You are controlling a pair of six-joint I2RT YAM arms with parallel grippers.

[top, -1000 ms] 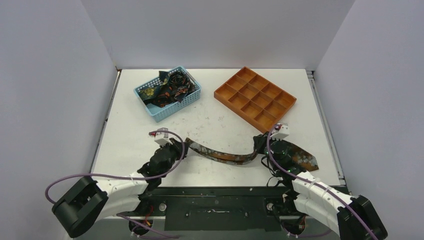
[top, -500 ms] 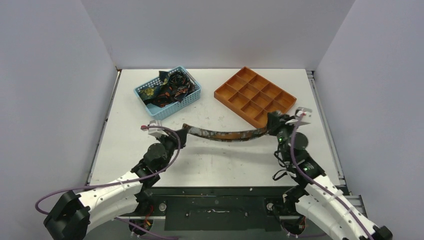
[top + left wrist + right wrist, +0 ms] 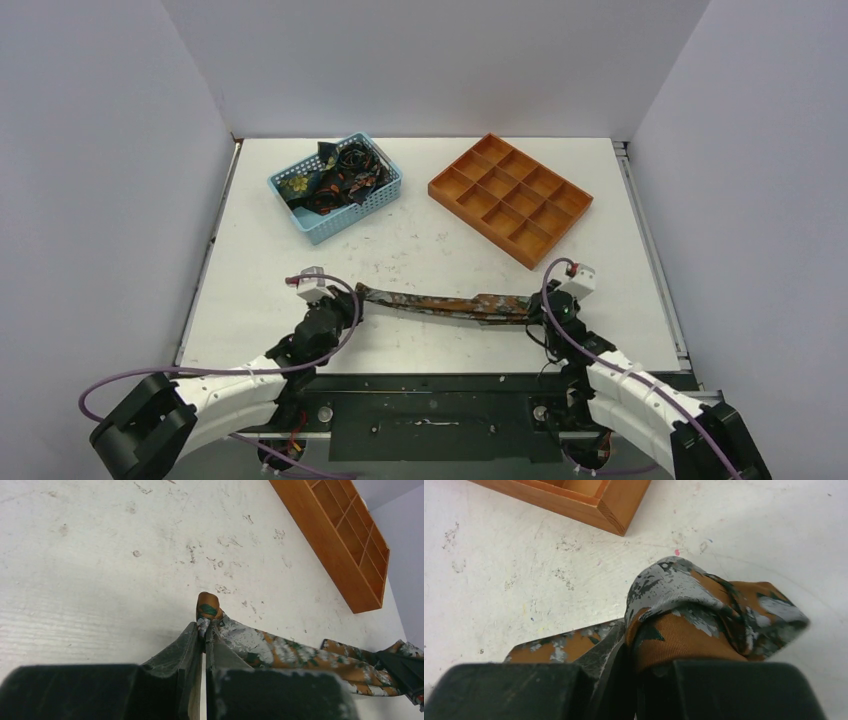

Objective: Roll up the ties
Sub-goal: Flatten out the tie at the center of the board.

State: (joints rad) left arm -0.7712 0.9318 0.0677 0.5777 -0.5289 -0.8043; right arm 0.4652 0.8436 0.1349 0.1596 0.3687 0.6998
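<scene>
Clamped shut with left fingers (image 3: 199,642) on the narrow tip and right fingers (image 3: 621,665) on the bunched wide end of a long orange-brown, grey-flecked fabric necktie (image 3: 450,303) stretched between them, likely to slip from that slight left pinch under tension, over a scuffed white counter (image 3: 420,250), pale walls (image 3: 420,60) around.

- The tie (image 3: 445,303): orange-brown, blotched with grey and dark green.
- The bundled ties (image 3: 335,178): black, with orange and gold motifs.
- The basket (image 3: 350,213): light blue mesh.
- The tray (image 3: 470,215): orange.
- The tabletop (image 3: 420,250): white, grey scuffs.
</scene>
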